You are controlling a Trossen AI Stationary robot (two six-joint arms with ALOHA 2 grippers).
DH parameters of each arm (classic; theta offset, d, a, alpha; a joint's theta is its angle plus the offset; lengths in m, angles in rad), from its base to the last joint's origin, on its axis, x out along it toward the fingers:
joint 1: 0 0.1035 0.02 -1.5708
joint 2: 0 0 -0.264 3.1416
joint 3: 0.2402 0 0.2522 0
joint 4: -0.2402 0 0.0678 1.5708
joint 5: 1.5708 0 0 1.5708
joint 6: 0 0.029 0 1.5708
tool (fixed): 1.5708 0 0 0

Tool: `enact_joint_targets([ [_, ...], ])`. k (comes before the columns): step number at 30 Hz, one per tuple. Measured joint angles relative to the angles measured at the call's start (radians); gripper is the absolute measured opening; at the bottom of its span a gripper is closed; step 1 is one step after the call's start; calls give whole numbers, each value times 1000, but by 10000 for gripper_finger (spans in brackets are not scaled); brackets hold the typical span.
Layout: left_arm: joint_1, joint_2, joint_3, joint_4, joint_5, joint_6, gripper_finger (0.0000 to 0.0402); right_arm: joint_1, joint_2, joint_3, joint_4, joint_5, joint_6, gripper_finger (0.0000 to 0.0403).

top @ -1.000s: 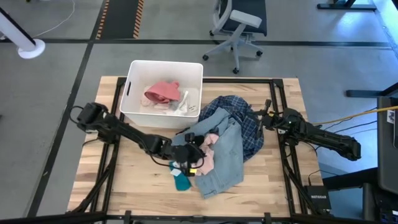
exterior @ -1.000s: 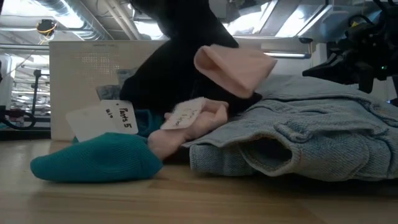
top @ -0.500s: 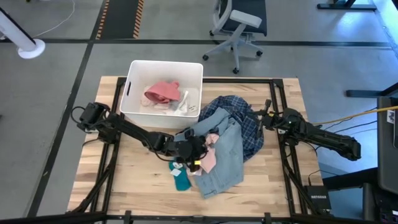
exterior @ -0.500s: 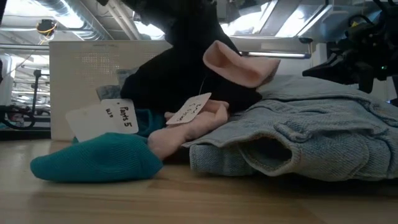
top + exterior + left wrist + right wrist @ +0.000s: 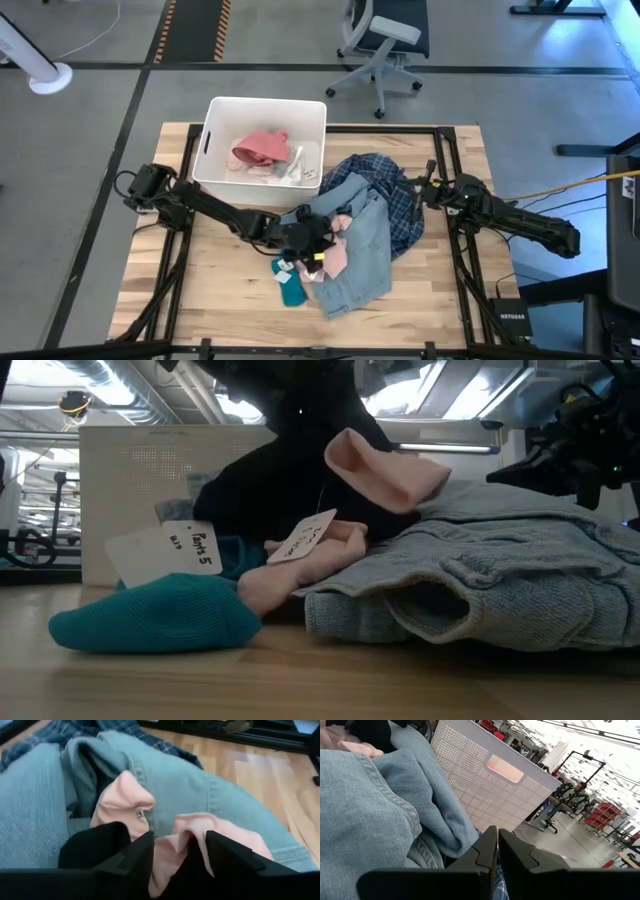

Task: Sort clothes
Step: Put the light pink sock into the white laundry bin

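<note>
Left arm runs from its base at the table's 9 o'clock edge, low and stretched out toward centre. Left gripper (image 5: 318,246) sits at the near-centre of the clothes pile, over the pink piece (image 5: 172,842). In the left wrist view its fingers (image 5: 137,857) are parted a moderate gap with pink fabric bunched between them; can't tell from the frames whether they're actually pinching it. A fold of the pink piece (image 5: 385,470) stands lifted above the pile in the low view, with a paper tag (image 5: 305,537) hanging under it.

Right arm comes in from the 3 o'clock edge, lying low and roughly level. Right gripper (image 5: 428,192) is at the 3 o'clock side of the pile, at the edge of the dark blue plaid shirt (image 5: 400,205). In the right wrist view its fingers (image 5: 487,850) are pressed together, only a thin line between them, nothing visibly in them.

Light blue denim (image 5: 360,255) lies across table centre, trailing toward 5 o'clock, overlapping the plaid shirt. Teal socks (image 5: 291,290) lie on the wood just at the denim's 7 o'clock side, with a white label (image 5: 165,550) on them. White bin (image 5: 215,150) is at 11 o'clock, holding a pink-red garment (image 5: 260,148) and pale pieces.
</note>
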Motion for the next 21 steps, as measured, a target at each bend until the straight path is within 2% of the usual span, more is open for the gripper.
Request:
enact_joint_targets([
  [10, -103, -150, 0, 14, -2, 136, 178, 0, 0, 0, 0, 0, 0, 35],
  [16, -176, -138, 0, 6, 0, 179, 178, 0, 0, 0, 0, 0, 0, 35],
  [21, -195, -94, 0, 8, -9, 220, 178, 0, 0, 0, 0, 0, 0, 35],
])
